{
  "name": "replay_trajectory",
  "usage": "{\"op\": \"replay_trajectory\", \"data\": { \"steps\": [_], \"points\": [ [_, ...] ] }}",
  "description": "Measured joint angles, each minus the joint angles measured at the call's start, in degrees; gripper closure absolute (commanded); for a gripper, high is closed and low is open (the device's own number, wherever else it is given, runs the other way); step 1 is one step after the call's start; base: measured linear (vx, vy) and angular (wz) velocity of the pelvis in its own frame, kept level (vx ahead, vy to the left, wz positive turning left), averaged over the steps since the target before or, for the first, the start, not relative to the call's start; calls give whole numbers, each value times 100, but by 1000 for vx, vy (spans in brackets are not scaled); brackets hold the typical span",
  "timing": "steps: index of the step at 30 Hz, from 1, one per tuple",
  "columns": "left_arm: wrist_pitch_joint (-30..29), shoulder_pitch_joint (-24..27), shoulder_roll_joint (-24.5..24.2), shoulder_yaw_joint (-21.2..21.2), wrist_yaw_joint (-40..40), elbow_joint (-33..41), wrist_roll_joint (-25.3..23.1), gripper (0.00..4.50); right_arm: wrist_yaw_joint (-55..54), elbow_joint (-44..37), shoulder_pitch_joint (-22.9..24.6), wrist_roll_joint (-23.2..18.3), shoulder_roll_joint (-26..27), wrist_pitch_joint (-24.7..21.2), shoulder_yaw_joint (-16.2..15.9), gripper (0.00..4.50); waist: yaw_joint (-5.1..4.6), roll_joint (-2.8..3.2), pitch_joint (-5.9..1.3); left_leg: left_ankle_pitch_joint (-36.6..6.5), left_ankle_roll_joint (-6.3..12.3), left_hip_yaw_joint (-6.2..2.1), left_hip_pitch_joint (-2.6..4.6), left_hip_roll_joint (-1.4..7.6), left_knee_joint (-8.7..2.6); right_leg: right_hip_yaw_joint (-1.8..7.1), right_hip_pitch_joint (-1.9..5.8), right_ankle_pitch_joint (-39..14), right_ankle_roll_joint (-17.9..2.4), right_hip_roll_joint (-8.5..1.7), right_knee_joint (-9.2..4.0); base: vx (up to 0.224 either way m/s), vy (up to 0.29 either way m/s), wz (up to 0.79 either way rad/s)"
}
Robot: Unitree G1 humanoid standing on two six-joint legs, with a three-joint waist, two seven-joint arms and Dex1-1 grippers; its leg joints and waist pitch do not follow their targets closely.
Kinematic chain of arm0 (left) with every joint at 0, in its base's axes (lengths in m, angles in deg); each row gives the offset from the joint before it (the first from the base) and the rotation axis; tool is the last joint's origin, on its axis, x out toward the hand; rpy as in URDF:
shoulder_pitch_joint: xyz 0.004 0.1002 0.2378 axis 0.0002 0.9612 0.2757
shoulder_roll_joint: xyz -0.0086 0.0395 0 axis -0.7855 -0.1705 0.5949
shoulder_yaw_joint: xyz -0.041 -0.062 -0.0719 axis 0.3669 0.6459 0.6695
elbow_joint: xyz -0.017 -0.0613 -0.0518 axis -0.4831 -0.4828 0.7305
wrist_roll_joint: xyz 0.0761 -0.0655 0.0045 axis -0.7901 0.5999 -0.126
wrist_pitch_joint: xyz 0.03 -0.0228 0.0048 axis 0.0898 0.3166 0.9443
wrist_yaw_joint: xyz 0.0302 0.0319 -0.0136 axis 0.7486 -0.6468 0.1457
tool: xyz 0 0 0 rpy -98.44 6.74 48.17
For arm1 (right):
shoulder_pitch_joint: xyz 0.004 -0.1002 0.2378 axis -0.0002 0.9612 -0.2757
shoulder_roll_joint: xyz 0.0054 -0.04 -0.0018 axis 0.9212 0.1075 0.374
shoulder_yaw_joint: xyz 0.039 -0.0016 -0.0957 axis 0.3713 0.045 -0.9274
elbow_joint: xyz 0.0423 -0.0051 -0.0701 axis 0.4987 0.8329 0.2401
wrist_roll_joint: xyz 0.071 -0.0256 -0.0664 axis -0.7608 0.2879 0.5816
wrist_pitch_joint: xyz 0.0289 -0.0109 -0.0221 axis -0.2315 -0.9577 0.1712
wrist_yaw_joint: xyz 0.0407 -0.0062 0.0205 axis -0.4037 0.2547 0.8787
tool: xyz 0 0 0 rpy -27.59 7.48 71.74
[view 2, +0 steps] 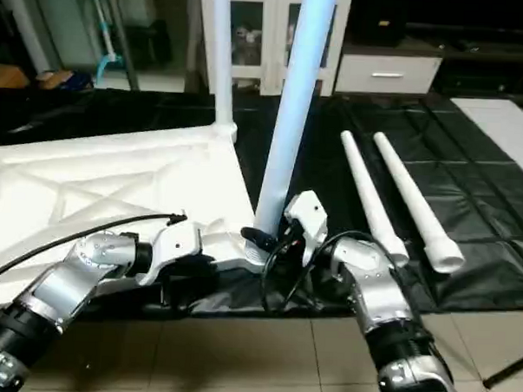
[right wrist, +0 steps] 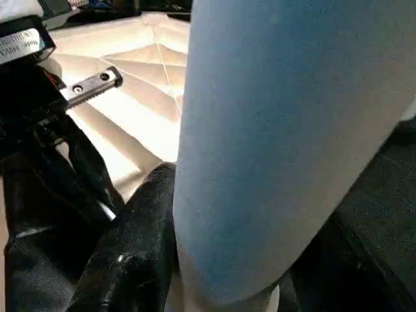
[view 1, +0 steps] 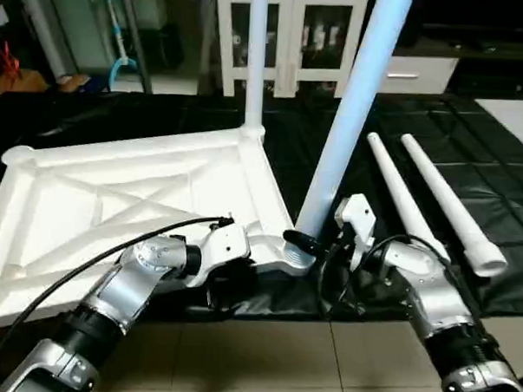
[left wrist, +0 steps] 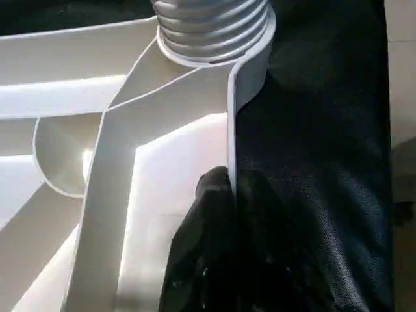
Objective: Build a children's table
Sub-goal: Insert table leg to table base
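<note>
left claw (left wrist: 227, 195) pinches the upturned tabletop (view 1: 114, 198) rim, steadying it; right claw (view 1: 316, 246) grips the table leg (view 1: 352, 104) base, seating it in the near corner socket

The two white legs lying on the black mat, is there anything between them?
No. Between the two loose legs lies only a bare strip of the black mat, seen in the left eye view.

Tabletop (view 1: 114, 198) lies left on the mat (view 1: 471, 179) — two loose legs (view 1: 435, 204) right, cabinet (view 1: 295, 32) behind.
</note>
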Motion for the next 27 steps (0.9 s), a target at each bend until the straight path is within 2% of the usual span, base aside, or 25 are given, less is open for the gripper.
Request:
{"op": "replay_trajectory", "data": {
  "steps": [2, 5, 7, 8, 9, 10, 11, 12, 13, 14, 15, 18, 22, 27],
  "points": [
    [-35, 7, 3, 13, -85, 3, -80, 450, -108, 172, -79, 74, 70, 143, -31, 263, -61, 27, 4, 0, 0, -42, -9, -1, -13, -51, 20, -2, -2, -2, -82, -71, 45, -14],
    [-87, 11, -25, 50, -210, 2, -122, 450, -234, 484, -276, 122, 177, 298, -63, 263, -135, 77, 51, -1, 0, -134, -10, -28, -27, -130, 40, -19, -2, -15, -163, -42, 28, -10],
    [-90, 11, -21, 67, -235, 1, -137, 450, -237, 552, -320, 127, 198, 331, -58, 263, -194, 112, 101, -1, 0, -149, -1, -31, -79, -243, 74, -36, -26, -56, -218, -65, 20, -4],
    [-88, 10, -14, 74, -238, -4, -137, 450, -237, 563, -337, 125, 198, 328, -55, 263, -201, 120, 122, -1, 0, -127, 5, -32, -118, -285, 105, -47, -43, -85, -227, -62, 11, 3],
    [-76, 1, -6, 90, -237, -17, -137, 450, -236, 565, -364, 121, 198, 297, -47, 263, -180, 104, 152, -1, 0, -79, 0, -32, -196, -274, 109, -134, -87, -96, -142, -94, -20, 9],
    [-76, -15, 8, 87, -235, -47, -137, 450, -235, 564, -389, 107, 198, 275, -32, 263, -146, 75, 162, -1, 0, -7, 24, -31, -261, -237, 91, -248, -148, -98, -47, -79, -74, 17],
    [-75, -30, 36, 87, -236, -83, -137, 450, -234, 565, -388, 99, 198, 244, -5, 263, -111, 8, 162, -1, -1, 83, 76, -31, -312, -179, 70, -297, -163, -102, 2, -79, -74, 17],
    [-51, -47, 49, 94, -234, -106, -136, 450, -222, 566, -442, 93, 190, 183, -1, 263, -69, -49, 168, -153, -98, 86, 123, -33, -168, -121, -24, -306, -132, -109, -9, -7, -89, 10],
    [-32, -47, 43, 99, -211, -107, -126, 450, -203, 570, -502, 93, 188, 99, -13, 263, 24, -19, 181, -327, -10, -53, 96, -26, 0, -145, -37, -297, -114, -121, -10, 76, -12, -36],
    [-31, -94, 23, 100, -133, -114, -96, 450, -152, 565, -569, 87, 180, 6, -5, 263, 68, 74, 179, -290, -48, -251, 86, -34, 54, -260, -55, -290, -104, -113, -13, 76, -12, -36],
    [-31, -176, 21, 98, -62, -134, -85, 450, -95, 533, -624, 39, 153, -99, 40, 263, 88, 144, 181, -147, -98, -284, 53, -22, 22, -270, -88, -268, -108, -78, -15, 39, 26, -29],
    [-18, -221, 30, 93, -24, -140, -81, 450, -50, 518, -742, -39, 106, -423, 62, 263, 42, 103, 202, -143, -102, -202, 64, -6, 24, -237, -92, -58, -280, -81, -70, -18, 0, 4],
    [33, -386, 29, 95, 102, -312, -78, 450, -40, 579, -918, -48, 104, -629, 60, 263, -38, 160, 242, -144, -101, -188, 58, -17, 25, -236, -88, -55, -279, -99, -98, 0, 0, 0],
    [144, -525, 60, 97, 171, -489, -78, 450, -42, 529, -972, -49, 70, -768, 86, 263, -54, 174, 249, -144, -101, -186, 38, -14, 24, -237, -96, -35, -283, -99, -105, 0, 0, 0]
  ]
}}
